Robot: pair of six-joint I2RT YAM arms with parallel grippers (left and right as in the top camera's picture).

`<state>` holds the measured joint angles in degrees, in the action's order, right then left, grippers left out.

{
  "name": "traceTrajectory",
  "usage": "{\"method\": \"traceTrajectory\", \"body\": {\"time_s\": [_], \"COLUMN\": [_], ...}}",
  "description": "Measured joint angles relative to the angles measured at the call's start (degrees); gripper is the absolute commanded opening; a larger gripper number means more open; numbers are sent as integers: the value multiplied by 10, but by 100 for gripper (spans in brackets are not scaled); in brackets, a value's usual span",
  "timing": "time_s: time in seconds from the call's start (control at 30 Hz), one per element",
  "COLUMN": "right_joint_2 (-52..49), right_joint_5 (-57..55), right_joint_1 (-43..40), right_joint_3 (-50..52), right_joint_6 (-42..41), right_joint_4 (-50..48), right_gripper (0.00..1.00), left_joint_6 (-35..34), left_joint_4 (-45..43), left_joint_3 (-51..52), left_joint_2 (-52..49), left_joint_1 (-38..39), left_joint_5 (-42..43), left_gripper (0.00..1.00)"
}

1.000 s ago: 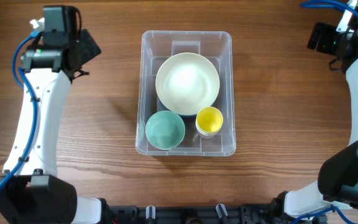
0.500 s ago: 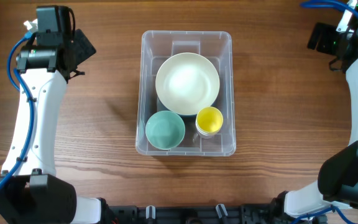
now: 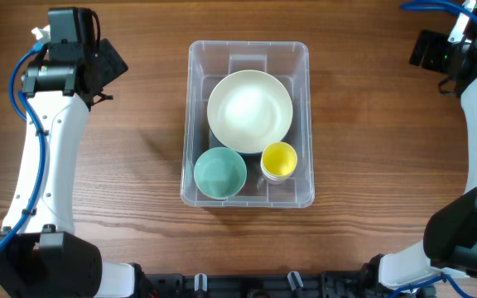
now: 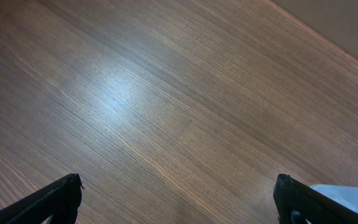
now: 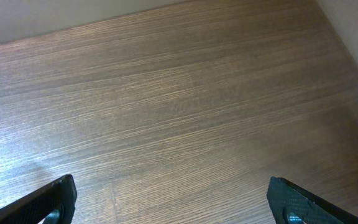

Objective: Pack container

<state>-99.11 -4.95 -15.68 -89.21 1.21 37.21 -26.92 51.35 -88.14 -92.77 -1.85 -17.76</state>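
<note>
Saw container (image 3: 301, 60) centred on brown wood-grain worktop (image 3: 139, 165). Found left hand (image 4: 178, 186) at 10 o'clock, right hand (image 5: 173, 186) at 2 o'clock, both spread wide, gripping nothing, over bare wood. Noted pale strip (image 5: 42, 15) past worktop edge.

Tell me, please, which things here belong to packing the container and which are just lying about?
Belongs to the job: container, holding the white bowl, teal bowl and yellow cup; left gripper and right gripper, both open and empty.
Lying about: no loose items visible; only the wooden table.
</note>
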Motion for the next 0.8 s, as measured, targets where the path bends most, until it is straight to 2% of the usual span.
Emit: {"method": "traceTrajectory", "body": {"time_s": [0.47, 0.6, 0.8], "right_joint_2": [0, 3, 90], "right_joint_5": [0, 12, 92], "right_joint_1": [0, 0, 2], "right_joint_3": [0, 2, 10], "right_joint_6": [4, 7, 10], "right_joint_4": [0, -48, -93], "right_gripper": [100, 100, 99], "left_joint_6": [0, 0, 0], "left_joint_4": [0, 0, 0], "left_joint_3": [0, 0, 0], "left_joint_2": [0, 0, 0], "left_joint_1": [0, 0, 0], "left_joint_5": [0, 0, 0], "left_gripper": [100, 100, 100]}}
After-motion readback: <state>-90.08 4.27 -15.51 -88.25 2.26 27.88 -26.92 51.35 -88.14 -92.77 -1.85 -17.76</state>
